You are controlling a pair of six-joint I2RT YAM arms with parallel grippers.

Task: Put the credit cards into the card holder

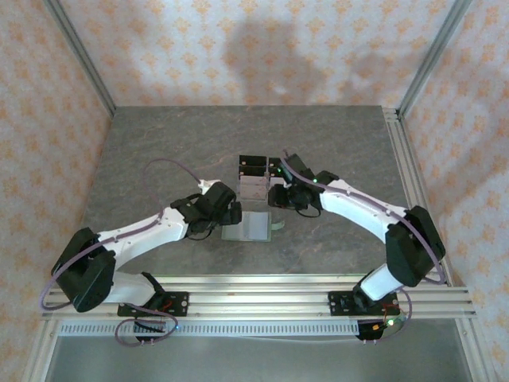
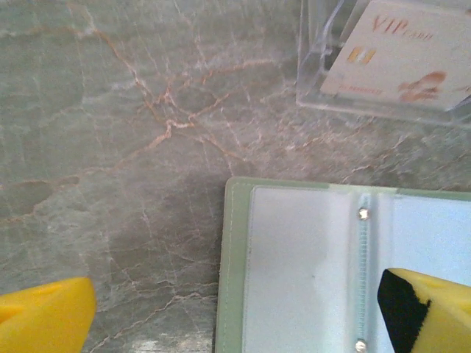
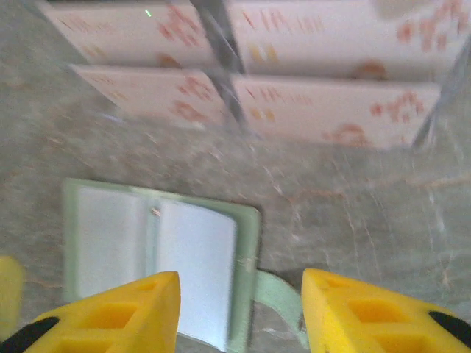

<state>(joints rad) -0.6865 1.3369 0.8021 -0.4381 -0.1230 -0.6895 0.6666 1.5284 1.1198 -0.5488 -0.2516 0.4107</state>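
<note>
Card holder (image 2: 294,272) lying open, sage-green (clear sleeves inside).

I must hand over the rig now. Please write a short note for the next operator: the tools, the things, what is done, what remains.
Left tool: open, empty, low over the open card holder.
Right tool: open, empty, above the holder's closing tab.
Credit cards: those in sight stand in the clear stand, just behind the holder.
Done: the holder lies open and flat; its visible sleeves look empty.
To do: take each card from the stand and slide it into the holder.
</note>
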